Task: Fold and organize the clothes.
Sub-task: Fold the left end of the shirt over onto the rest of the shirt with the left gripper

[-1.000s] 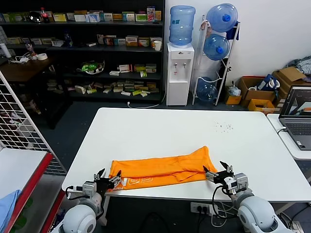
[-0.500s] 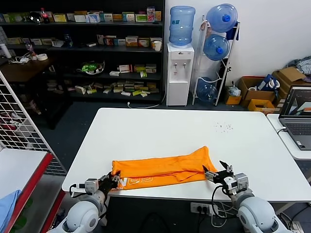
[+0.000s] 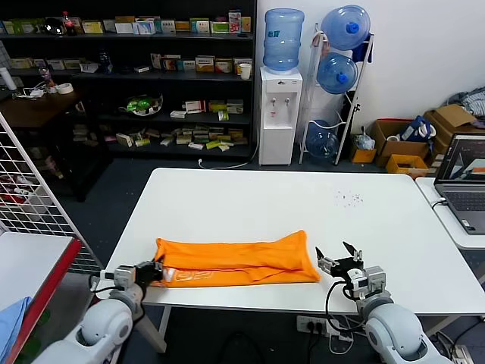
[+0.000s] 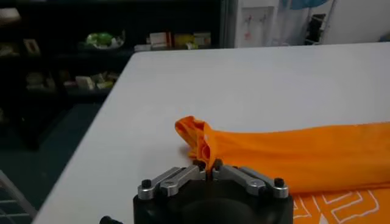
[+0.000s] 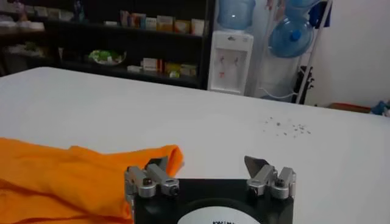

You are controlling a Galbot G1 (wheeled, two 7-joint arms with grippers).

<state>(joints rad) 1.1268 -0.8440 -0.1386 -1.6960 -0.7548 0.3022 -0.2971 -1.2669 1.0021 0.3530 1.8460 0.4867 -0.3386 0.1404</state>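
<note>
The orange T-shirt (image 3: 235,262) lies folded in a long strip near the front edge of the white table (image 3: 265,201), white lettering showing on its front left part. My left gripper (image 3: 154,270) is shut on the shirt's left end; in the left wrist view the gripper (image 4: 207,165) pinches a bunched fold of the shirt (image 4: 292,158). My right gripper (image 3: 339,262) is open just right of the shirt's right end. In the right wrist view the gripper (image 5: 207,167) is open and empty, with the shirt (image 5: 73,176) beside one finger.
A laptop (image 3: 464,182) sits on a side table at the right. A red-edged cart with a light blue cloth (image 3: 10,322) and a wire grid panel (image 3: 30,197) stand at the left. Shelves and a water dispenser (image 3: 280,114) are behind the table.
My left gripper has moved left with the shirt's end, and the whole shirt has slid left. The shirt's right end now lies apart from my open right gripper.
</note>
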